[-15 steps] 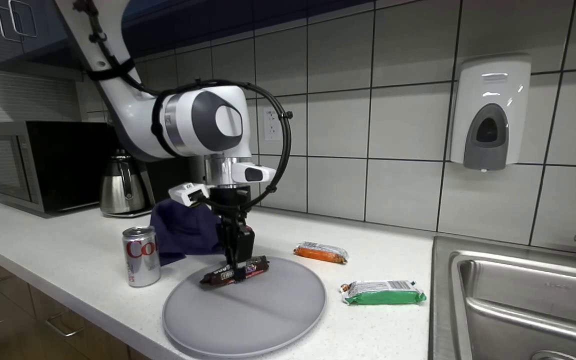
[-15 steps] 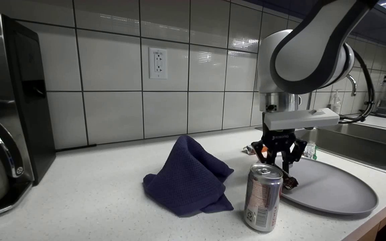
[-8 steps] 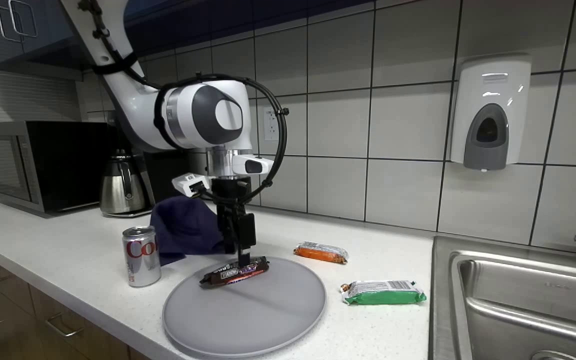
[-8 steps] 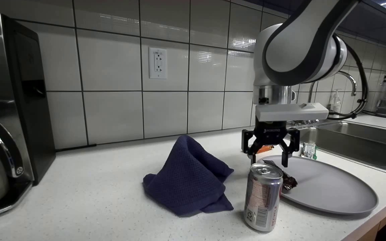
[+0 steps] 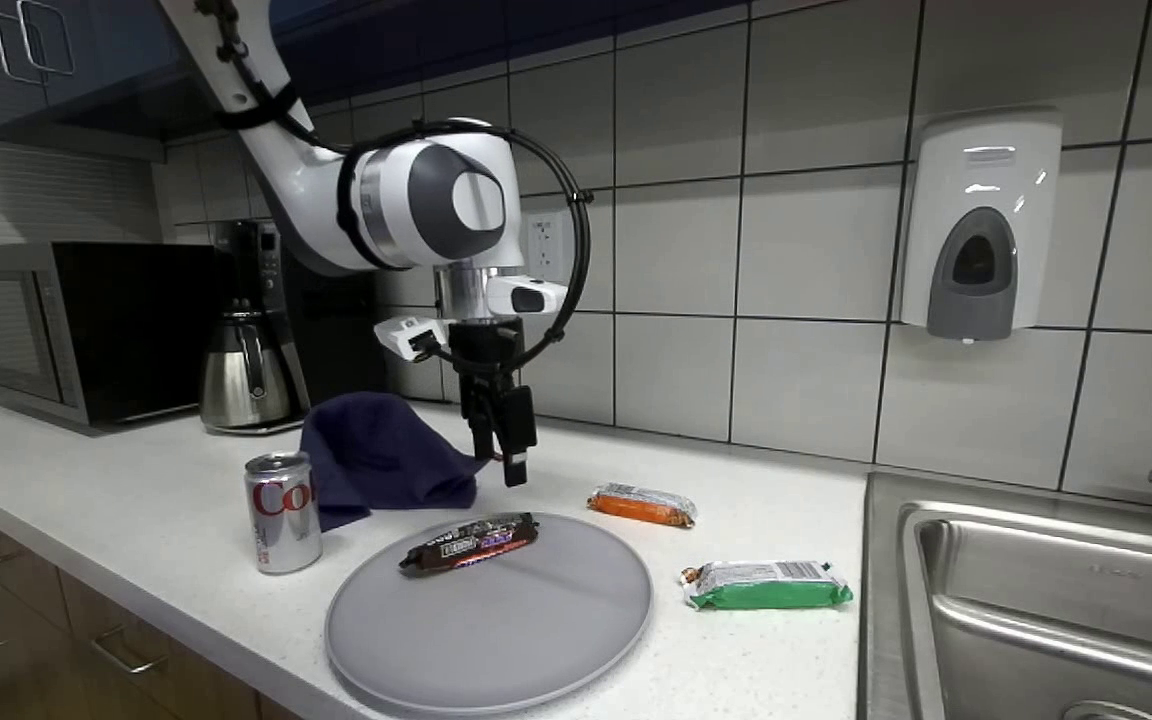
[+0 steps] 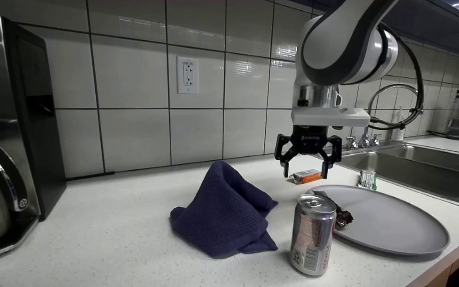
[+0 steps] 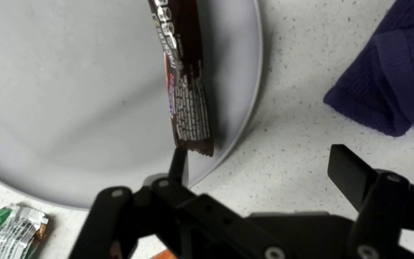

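Gripper [image 6: 305,172] is spread wide: fingers [image 6: 286,170] well apart, clear gap between, tips down. It hangs above the counter [image 6: 114,239], close to the rim of the plate [image 5: 496,640]. Wrist view has one finger overlapping that rim.

Dark bar [image 5: 471,542]: on the plate, below the gripper and near it, apart from both fingers. Lies flat near the rim, on the side toward the towel [image 6: 229,219]. In the wrist view its crimped end shows right by a fingertip, but both exterior views show the tips above it.

Orange bar [image 5: 642,505]: on the counter, off the plate, lower than the gripper and near it. In an exterior view it shows behind the fingertips; in the wrist view just a sliver.

Green bar [image 5: 766,585]: also on the counter, farther from the gripper than the orange one, beside the plate.

Towel: dark blue, bunched into a peak, lower than the gripper and on the opposite side from the green bar.

Can [image 5: 283,515]: silver, upright, farther from the gripper than the dark bar, just beside the plate, apart from the towel.

Well away from the gripper: carafe [image 5: 244,372] and microwave [image 5: 136,330] on the towel side, sink [image 5: 888,600] past the green bar, soap dispenser [image 5: 981,230] on the wall [image 5: 676,240].
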Controlling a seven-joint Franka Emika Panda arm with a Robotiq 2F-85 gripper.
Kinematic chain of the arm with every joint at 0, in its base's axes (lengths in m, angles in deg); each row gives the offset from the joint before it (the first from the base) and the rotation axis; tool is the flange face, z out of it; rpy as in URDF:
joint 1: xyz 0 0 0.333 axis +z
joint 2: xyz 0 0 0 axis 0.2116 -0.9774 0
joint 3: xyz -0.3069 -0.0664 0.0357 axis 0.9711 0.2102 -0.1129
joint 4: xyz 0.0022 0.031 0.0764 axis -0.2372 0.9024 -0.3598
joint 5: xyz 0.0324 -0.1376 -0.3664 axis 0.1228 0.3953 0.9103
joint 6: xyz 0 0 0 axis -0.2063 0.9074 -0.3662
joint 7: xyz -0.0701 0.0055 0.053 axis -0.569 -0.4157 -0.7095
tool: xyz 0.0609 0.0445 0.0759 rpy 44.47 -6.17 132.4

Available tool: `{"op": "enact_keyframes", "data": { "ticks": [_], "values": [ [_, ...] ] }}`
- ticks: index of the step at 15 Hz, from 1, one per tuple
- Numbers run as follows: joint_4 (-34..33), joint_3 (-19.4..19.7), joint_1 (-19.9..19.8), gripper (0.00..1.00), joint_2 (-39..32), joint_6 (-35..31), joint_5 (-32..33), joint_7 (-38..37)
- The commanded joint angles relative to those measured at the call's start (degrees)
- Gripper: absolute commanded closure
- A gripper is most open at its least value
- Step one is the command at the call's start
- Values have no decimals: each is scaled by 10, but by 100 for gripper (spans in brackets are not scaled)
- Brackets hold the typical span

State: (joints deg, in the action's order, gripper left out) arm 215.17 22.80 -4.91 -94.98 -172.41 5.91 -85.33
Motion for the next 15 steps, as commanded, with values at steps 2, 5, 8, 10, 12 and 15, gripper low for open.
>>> {"op": "enact_keyframes", "data": {
  "ticks": [2, 5, 8, 10, 12, 15],
  "values": [
    [-14, 2, -3, 0, -7, 1, -3, 0],
    [-26, 4, -4, 0, -17, 1, -8, 1],
    [-28, 4, -4, 0, -20, 1, -8, 1],
    [-33, 9, -1, 0, -24, 2, 0, -18],
    [-38, 18, 0, 0, -27, 3, 1, -51],
    [-46, 35, 2, 0, -25, 6, 15, -116]
  ]
}}
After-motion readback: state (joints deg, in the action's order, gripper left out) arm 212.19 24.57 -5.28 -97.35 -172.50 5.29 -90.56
